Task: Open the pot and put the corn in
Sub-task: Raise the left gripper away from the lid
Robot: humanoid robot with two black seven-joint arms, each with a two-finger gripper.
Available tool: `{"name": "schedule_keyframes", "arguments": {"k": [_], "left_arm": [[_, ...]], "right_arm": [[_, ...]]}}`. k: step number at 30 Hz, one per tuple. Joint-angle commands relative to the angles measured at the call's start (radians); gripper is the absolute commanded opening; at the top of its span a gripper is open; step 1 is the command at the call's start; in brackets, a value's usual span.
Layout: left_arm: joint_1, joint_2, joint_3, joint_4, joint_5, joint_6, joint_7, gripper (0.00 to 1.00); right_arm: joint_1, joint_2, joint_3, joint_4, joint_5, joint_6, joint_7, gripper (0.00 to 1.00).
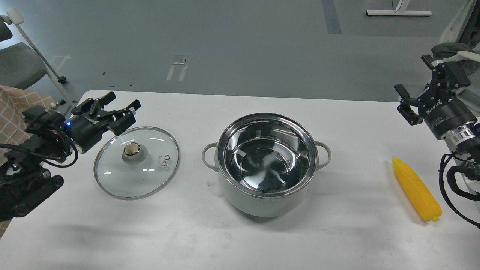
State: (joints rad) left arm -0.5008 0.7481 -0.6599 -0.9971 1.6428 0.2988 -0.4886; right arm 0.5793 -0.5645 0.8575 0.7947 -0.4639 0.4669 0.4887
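Observation:
The pale grey-green pot (pixel 267 165) stands uncovered in the middle of the white table, its shiny steel inside empty. Its round glass lid (pixel 136 162) with a metal knob lies flat on the table to the pot's left. The yellow corn cob (pixel 415 189) lies on the table at the right, near the edge. My left gripper (pixel 119 103) is open and empty, raised above and behind the lid's left side. My right gripper (pixel 415 83) is open and empty, held high at the right edge, above and behind the corn.
The table (pixel 187 232) has a far edge behind the pot and a left edge by my left arm. A chair (pixel 18 63) and a checked cloth (pixel 15 112) stand off the table at the left.

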Motion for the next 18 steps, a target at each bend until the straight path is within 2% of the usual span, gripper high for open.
{"name": "schedule_keyframes", "arguments": {"k": [1,4,6,10,15,18], "left_arm": [[-0.071,0.014,-0.009,-0.032,-0.188,-0.113,0.000,0.91],[-0.143,0.016,-0.009,-0.041,-0.392,-0.216,0.000,0.91],[-0.171,0.016,-0.010,-0.041,-0.483,-0.254,0.000,0.91],[-0.240,0.011,-0.010,-0.041,-0.740,-0.372,0.000,0.91],[-0.272,0.008,-0.020,-0.041,-0.947,-0.496,0.000,0.92],[-0.274,-0.004,-0.035,-0.044,-1.029,-0.540,0.000,0.94]], "right_arm": [[0.016,-0.057,-0.003,0.001,-0.007,0.003,0.000,0.99],[0.045,-0.113,-0.006,-0.002,-0.016,0.004,0.000,0.99],[0.051,-0.144,-0.008,-0.002,-0.035,0.004,0.000,0.99],[0.047,-0.241,-0.008,0.001,-0.192,0.004,0.000,0.99],[0.044,-0.258,-0.009,0.027,-0.359,0.006,0.000,0.99],[0.031,-0.316,-0.011,0.084,-0.461,0.001,0.000,0.99]]}}
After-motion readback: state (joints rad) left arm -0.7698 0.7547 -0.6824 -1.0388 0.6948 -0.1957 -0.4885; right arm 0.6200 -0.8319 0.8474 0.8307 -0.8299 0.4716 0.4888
